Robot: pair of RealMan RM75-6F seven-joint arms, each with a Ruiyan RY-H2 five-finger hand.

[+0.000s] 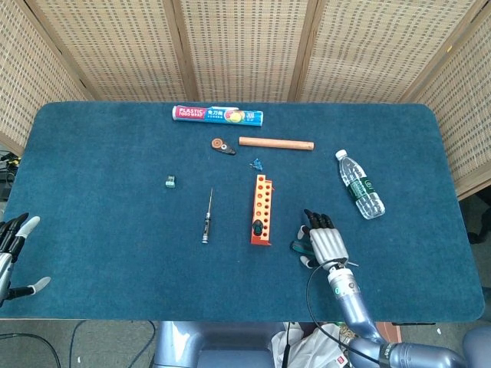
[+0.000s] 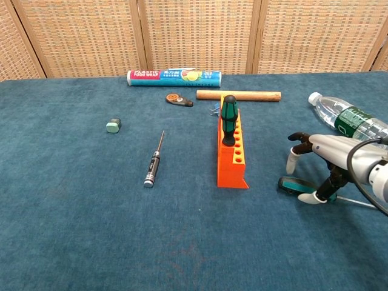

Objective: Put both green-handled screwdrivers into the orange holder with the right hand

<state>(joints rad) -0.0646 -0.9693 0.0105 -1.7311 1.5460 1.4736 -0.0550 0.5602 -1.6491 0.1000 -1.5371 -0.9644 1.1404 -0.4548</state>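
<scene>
Your right robot hand (image 2: pixel 321 162) sits low over the green screwdriver (image 2: pixel 298 185) that lies on the blue surface (image 2: pixel 73 230), just right of the orange holder (image 2: pixel 231 159). Its fingers (image 2: pixel 293 159) are spread and arch over the handle, and the thumb tip touches the handle from the near side. You do not have hold of it yet; the tool lies flat. In the head view the right robot hand (image 1: pixel 324 242) covers most of that screwdriver (image 1: pixel 296 246).

The other green screwdriver (image 2: pixel 228 120) stands upright in a hole of the holder.

Your left robot hand (image 1: pixel 14 253) is at the far left edge of the surface, fingers apart, holding nothing.

A thin black screwdriver (image 2: pixel 153 161) lies left of the holder. A water bottle (image 2: pixel 348 119) lies behind your right robot hand.
</scene>
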